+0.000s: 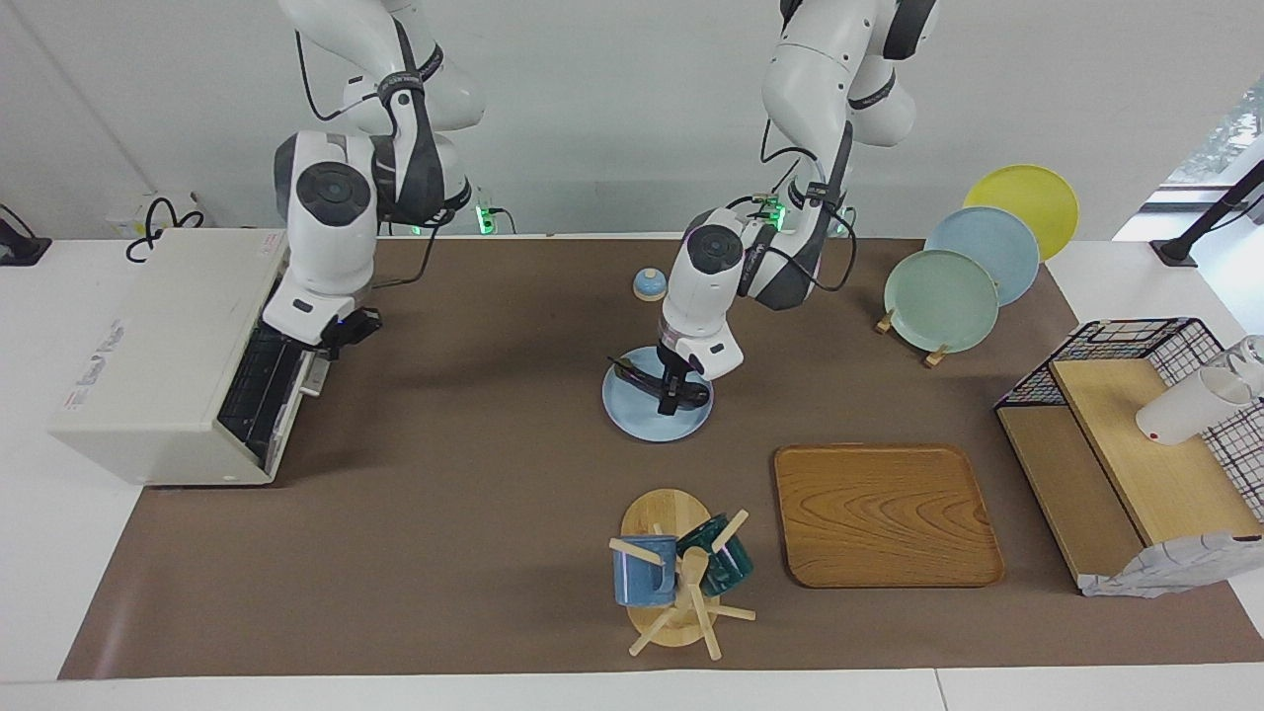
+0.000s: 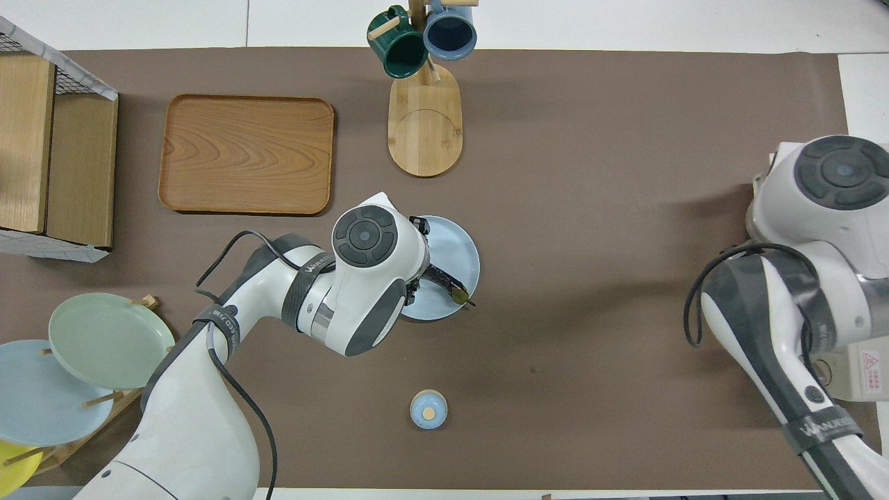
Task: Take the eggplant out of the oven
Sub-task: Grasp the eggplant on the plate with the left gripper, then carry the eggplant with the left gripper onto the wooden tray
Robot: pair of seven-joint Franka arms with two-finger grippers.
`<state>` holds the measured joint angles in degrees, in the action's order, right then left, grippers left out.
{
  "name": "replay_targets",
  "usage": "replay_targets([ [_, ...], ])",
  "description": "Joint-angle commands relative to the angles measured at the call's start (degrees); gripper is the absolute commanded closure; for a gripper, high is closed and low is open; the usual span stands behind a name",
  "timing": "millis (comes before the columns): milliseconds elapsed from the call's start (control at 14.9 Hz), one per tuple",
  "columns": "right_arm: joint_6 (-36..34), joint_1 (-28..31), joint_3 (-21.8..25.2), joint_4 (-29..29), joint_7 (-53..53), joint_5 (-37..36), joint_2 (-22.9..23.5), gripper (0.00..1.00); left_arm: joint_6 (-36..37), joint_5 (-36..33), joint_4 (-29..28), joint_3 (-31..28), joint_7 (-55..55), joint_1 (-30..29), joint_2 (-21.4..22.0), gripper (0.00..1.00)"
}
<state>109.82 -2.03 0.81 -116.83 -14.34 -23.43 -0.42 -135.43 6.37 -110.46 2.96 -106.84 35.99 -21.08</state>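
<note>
The dark eggplant [image 1: 642, 378] lies on a light blue plate [image 1: 632, 420] at the middle of the table; its stem end also shows in the overhead view [image 2: 448, 283]. My left gripper [image 1: 672, 400] is down at the eggplant over the plate [image 2: 458, 243]. The cream-white oven [image 1: 158, 346] stands at the right arm's end of the table, its dark glass door [image 1: 259, 390] facing the table's middle. My right gripper [image 1: 346, 334] is at the door's upper edge, by the handle [image 1: 316, 376]. In the overhead view the right arm hides most of the oven [image 2: 858, 368].
A mug tree [image 1: 676, 573] with a blue and a green mug and a wooden tray [image 1: 884, 513] lie farther from the robots than the plate. A small blue dome [image 1: 649, 284] sits nearer. A plate rack [image 1: 943, 296] and a wire shelf [image 1: 1126, 434] stand at the left arm's end.
</note>
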Motion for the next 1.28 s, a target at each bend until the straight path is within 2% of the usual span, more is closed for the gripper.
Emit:
replay_targets([
  [0, 1.6, 3.6, 0.3, 0.1, -4.5, 0.2, 0.7, 1.0, -1.0, 0.6, -2.0, -1.1, 0.1, 1.1, 2.1, 0.83],
  [67, 0.5, 4.0, 0.3, 0.3, -5.8, 2.3, 0.3, 1.0, -0.8, 0.4, -2.0, -1.1, 0.2, 1.1, 2.1, 0.99],
  [269, -10.1, 4.2, 0.4, 7.6, -7.0, 9.4, -0.7, 1.0, 0.9, 0.2, 0.1, -1.2, 1.7, 0.5, 2.4, 1.0],
  [403, -15.5, 4.0, 0.2, 12.0, -7.0, 11.5, -1.4, 0.98, 5.5, 0.2, 3.1, -1.5, 6.9, -1.1, 3.1, 1.0],
  [538, -18.6, 3.5, 0.1, 15.0, -6.8, 15.2, -1.7, 0.96, 11.5, 0.1, 6.8, -1.4, 15.6, -4.8, 4.1, 1.0],
  [672, -21.0, 3.4, 0.1, 17.8, -5.4, 20.1, -1.1, 0.96, 16.7, 0.1, 10.8, -1.4, 31.3, -8.7, 4.1, 1.0],
  [807, -20.7, 3.5, -0.1, 17.9, -1.1, 20.8, -1.0, 0.95, 19.1, 0.2, 12.9, -1.4, 46.8, -12.7, 3.8, 1.0],
  [941, -20.5, 3.5, 0.0, 18.7, 0.9, 23.9, -0.6, 0.87, 19.2, 0.2, 14.4, -1.3, 57.6, -16.4, 3.2, 1.0],
  [1008, -20.5, 3.5, 0.0, 19.7, 1.0, 24.4, 0.0, 0.76, 19.2, 0.3, 14.7, -1.3, 62.3, -17.9, 3.1, 1.0],
  [1076, -20.5, 3.5, 0.0, 20.0, 1.0, 24.4, 0.2, 0.71, 19.3, 0.4, 14.7, -1.3, 66.3, -19.2, 3.1, 1.0],
  [1143, -20.3, 3.5, 0.0, 20.0, 0.9, 24.4, 0.2, 0.49, 19.6, 0.2, 14.8, -1.3, 69.8, -20.6, 3.0, 1.0],
  [1210, -20.2, 3.8, 0.0, 20.0, 0.9, 24.5, 0.2, 0.0, 19.7, 0.1, 15.4, -1.3, 74.4, -22.2, 2.4, 1.0],
])
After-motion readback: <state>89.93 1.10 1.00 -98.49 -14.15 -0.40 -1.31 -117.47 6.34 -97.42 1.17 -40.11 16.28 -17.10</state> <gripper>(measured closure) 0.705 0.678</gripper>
